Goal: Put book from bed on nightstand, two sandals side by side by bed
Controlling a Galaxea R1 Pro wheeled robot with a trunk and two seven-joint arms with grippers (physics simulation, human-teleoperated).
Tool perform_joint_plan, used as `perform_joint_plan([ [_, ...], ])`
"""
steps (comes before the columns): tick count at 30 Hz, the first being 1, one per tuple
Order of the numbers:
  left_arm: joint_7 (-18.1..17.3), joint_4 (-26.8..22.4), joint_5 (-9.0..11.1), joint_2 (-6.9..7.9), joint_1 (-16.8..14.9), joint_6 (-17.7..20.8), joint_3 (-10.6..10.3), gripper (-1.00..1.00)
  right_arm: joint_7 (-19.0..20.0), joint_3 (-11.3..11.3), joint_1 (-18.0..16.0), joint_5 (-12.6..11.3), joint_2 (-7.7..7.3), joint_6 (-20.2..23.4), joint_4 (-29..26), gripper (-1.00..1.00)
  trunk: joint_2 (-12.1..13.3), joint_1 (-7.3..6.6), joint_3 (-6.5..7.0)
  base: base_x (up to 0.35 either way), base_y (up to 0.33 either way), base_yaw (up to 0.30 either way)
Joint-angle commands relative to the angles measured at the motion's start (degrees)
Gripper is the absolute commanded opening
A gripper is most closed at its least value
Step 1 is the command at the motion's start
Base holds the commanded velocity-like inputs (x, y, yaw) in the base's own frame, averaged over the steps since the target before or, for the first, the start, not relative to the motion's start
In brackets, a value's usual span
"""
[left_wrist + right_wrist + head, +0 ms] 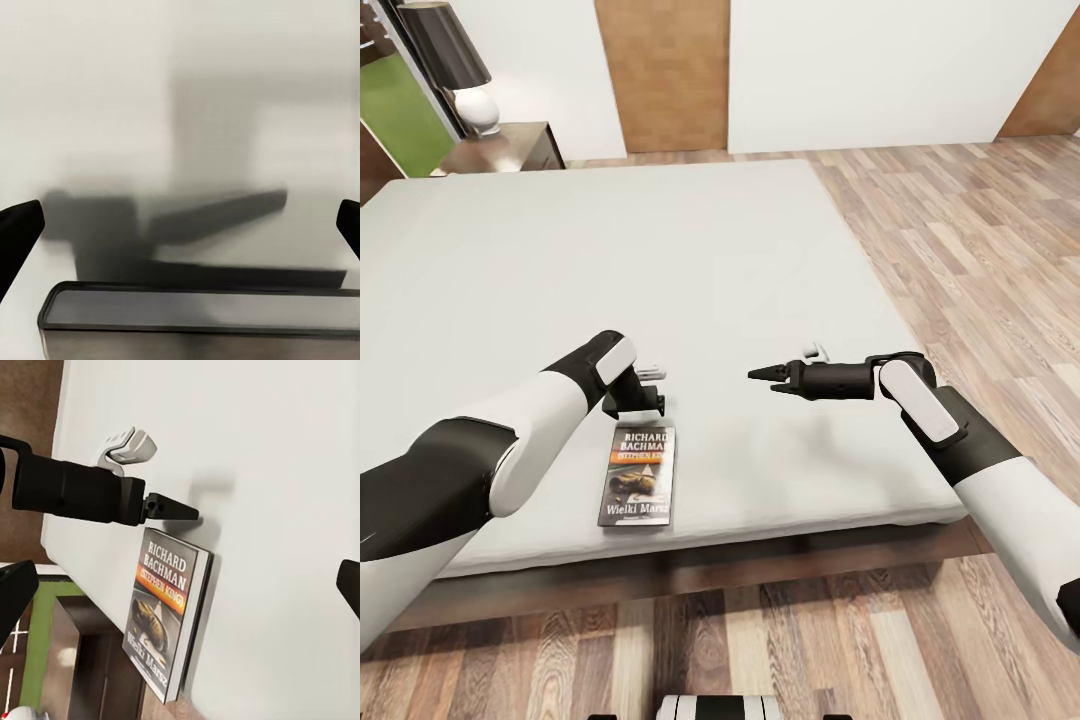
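The book [638,478] lies face up on the bed's off-white mattress [660,260], close to its front edge. My left gripper [647,400] hangs open just above the book's far end, fingers pointing down; the left wrist view shows that edge of the book [195,315] between the spread fingertips [19,225]. My right gripper [768,379] hovers open over the mattress to the book's right, pointing left, holding nothing. Its wrist view shows the book [161,615] and the left gripper [171,508]. One nightstand [510,150] stands at the far left. The sandals are out of view.
A lamp [460,60] with a dark shade stands on the nightstand. The dark wooden bed frame [690,565] runs along the front. Wood-plank floor [980,250] lies to the bed's right and in front of it.
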Motion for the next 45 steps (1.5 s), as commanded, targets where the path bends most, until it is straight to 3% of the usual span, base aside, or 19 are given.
perform_joint_plan([
  [1,0.3,0.5,1.1,0.02,0.0,0.0,0.0,1.0,0.6,0.1,-0.1,0.5,-0.05,0.0,0.0,1.0,0.0,0.88,-0.05,0.0,0.0,0.0],
  [28,0.3,0.5,1.1,-0.03,0.0,0.0,-0.1,1.0,0.6,0.1,-0.1,0.5,-0.05,0.0,0.0,1.0,0.0,0.88,-0.05,0.0,0.0,0.0],
  [37,0.2,0.5,1.1,-0.06,0.0,0.0,-0.1,1.0,0.6,0.1,-0.1,0.5,-0.05,0.0,0.0,1.0,3.6,-1.09,1.57,0.0,0.0,0.0],
  [45,0.2,0.5,1.1,-0.07,0.0,0.0,0.0,1.0,0.6,0.1,-0.1,0.5,-0.05,0.0,0.0,1.0,3.6,-1.09,1.57,0.0,0.0,0.0],
])
